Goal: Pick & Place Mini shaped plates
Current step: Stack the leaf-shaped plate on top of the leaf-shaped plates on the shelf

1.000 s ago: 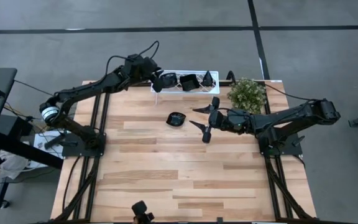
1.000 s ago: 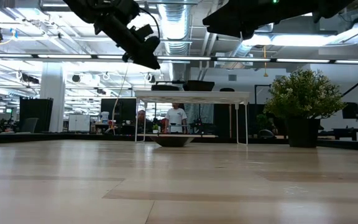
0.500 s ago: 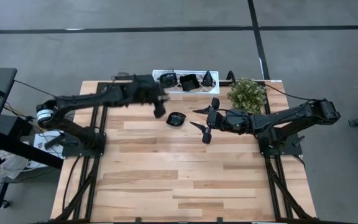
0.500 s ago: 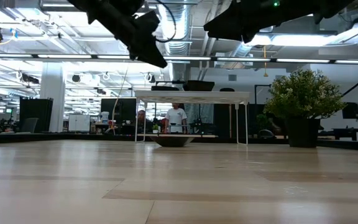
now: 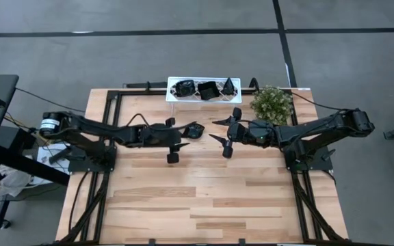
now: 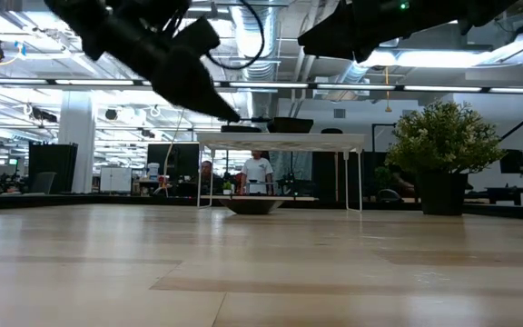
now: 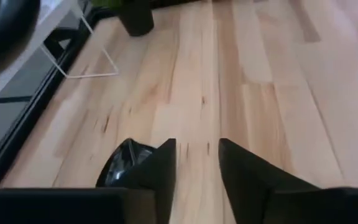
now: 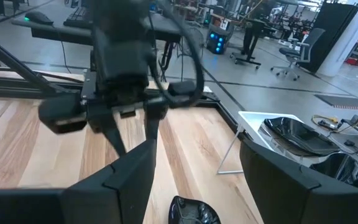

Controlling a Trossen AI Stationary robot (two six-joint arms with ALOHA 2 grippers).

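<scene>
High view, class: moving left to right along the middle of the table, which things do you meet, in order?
Left gripper → black plate on the table → right gripper → green plant.

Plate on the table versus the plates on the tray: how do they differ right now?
The plate on the table lies alone on the wood, between both tools; the plates on the tray sit three in a row on the raised white tray at the far edge. The lone plate looks rounded; the middle tray plate looks square. All are glossy black.
</scene>
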